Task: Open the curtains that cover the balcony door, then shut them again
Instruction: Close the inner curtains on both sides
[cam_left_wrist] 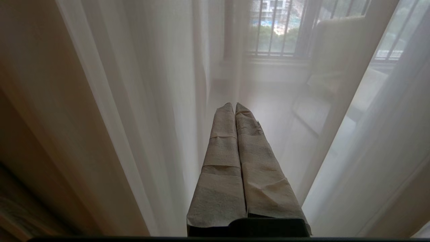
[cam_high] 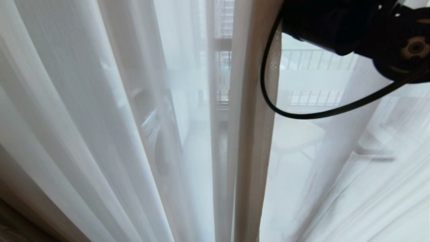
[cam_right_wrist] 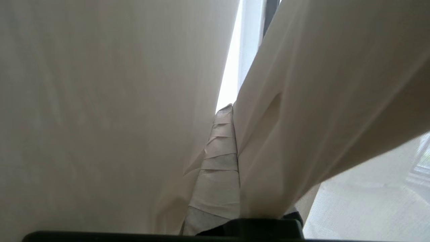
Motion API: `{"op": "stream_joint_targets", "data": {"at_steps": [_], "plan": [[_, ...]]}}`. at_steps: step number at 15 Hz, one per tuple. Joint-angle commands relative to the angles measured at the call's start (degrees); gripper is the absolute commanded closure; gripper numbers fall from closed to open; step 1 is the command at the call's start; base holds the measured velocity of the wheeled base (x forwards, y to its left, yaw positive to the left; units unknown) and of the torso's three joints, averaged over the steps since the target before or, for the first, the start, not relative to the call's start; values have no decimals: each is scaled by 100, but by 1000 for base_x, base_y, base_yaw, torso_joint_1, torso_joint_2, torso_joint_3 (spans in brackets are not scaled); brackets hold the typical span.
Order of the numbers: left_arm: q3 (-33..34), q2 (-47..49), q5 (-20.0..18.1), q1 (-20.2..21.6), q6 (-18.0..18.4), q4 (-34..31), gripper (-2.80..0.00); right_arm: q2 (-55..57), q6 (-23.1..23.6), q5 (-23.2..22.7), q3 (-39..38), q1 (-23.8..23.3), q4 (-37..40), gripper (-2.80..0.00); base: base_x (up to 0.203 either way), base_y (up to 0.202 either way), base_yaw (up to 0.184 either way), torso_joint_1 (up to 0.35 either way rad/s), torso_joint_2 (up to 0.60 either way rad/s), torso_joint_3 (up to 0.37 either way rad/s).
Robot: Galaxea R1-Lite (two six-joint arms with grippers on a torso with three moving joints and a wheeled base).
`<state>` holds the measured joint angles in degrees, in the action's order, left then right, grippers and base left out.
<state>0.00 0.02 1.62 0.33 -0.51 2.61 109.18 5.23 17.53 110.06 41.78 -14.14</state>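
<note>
The curtains fill every view. White sheer panels point(cam_high: 84, 111) hang across the head view, with a beige-edged fold point(cam_high: 250, 141) running down the middle. My right arm point(cam_high: 352, 27) reaches in from the upper right with its black cable looping below. In the right wrist view my right gripper point(cam_right_wrist: 231, 107) is shut and pushed into the slit between two cream curtain folds point(cam_right_wrist: 100, 101). One taped finger point(cam_right_wrist: 220, 158) shows and cloth lies over the other. A dark strip of the balcony door frame point(cam_right_wrist: 269, 11) shows through the slit. My left gripper point(cam_left_wrist: 234, 105) is shut, empty and short of the sheers.
Through the sheers I make out the balcony: a black-barred railing point(cam_high: 312, 58), a washing machine point(cam_high: 158, 134) at the left, and a small pale table or stool point(cam_high: 295, 134). A chair point(cam_left_wrist: 332, 50) and barred window point(cam_left_wrist: 275, 30) appear dimly in the left wrist view.
</note>
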Motion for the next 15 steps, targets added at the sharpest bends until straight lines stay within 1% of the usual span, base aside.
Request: {"op": "stream_joint_targets", "data": {"at_steps": [1,6,10,13,15], "plan": [[0,-2,0,2,-2,3,0,550,4,6,158,204,-16,0,0,0,0,0,0,0],[0,-2,5,2,-2,3,0,877,4,-13,165,322,-133,0,0,0,0,0,0,0],[0,-2,-3,2,-2,3,0,840,-4,30,126,301,-124,0,0,0,0,0,0,0],[0,-2,1,2,-2,3,0,680,-4,56,93,106,-82,0,0,0,0,0,0,0],[0,-2,3,2,-2,3,0,470,3,57,-88,-92,-79,0,0,0,0,0,0,0]]}}
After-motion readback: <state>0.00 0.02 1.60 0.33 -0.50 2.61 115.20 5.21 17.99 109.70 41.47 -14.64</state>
